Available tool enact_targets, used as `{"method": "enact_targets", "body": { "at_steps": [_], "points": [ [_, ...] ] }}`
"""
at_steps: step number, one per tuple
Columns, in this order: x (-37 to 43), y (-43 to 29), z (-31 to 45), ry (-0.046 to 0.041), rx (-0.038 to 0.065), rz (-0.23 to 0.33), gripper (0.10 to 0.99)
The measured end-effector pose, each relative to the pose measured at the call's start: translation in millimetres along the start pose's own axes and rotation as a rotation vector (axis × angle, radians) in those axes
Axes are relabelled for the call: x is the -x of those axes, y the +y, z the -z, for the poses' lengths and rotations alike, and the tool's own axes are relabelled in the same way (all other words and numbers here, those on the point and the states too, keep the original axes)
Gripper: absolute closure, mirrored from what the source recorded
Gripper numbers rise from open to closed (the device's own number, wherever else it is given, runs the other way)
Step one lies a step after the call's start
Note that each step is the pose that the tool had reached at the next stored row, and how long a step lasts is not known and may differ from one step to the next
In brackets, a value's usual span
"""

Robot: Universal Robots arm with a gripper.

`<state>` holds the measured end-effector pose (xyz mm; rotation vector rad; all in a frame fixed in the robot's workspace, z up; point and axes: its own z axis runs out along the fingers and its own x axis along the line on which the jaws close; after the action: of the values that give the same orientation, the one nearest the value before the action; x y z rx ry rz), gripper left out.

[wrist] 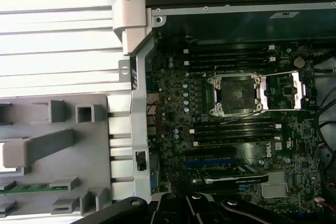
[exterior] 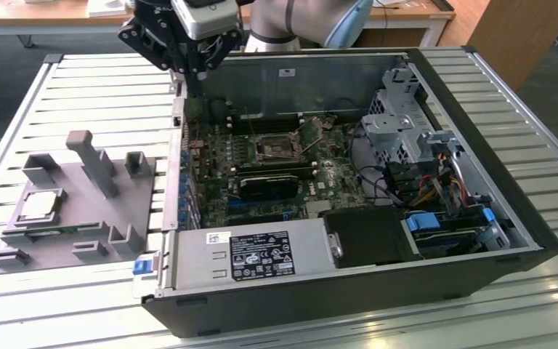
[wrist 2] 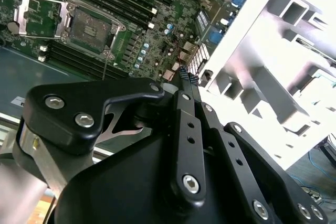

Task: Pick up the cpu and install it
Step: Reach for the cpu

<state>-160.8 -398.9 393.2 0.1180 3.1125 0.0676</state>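
silver cpu (exterior: 41, 206) on grey holder (exterior: 128, 207) — gripper (exterior: 192, 71) clenched, empty, above case (exterior: 357, 294) edge

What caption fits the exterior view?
Pincer above the open computer case; cpu lying on the grey holder beside it.

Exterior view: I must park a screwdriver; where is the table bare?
Bare slats of the table lie between the grey holder fixture and its far edge, and on the exterior view's right of the computer case. Crowded: motherboard and cables inside.
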Motion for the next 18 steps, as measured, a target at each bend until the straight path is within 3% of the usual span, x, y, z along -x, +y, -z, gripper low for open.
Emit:
{"method": "enact_targets", "body": {
  "at_steps": [18],
  "points": [
    [-5.5,-0.4,0.1,0.0,0.0,0.0,0.98]
  ]
}}
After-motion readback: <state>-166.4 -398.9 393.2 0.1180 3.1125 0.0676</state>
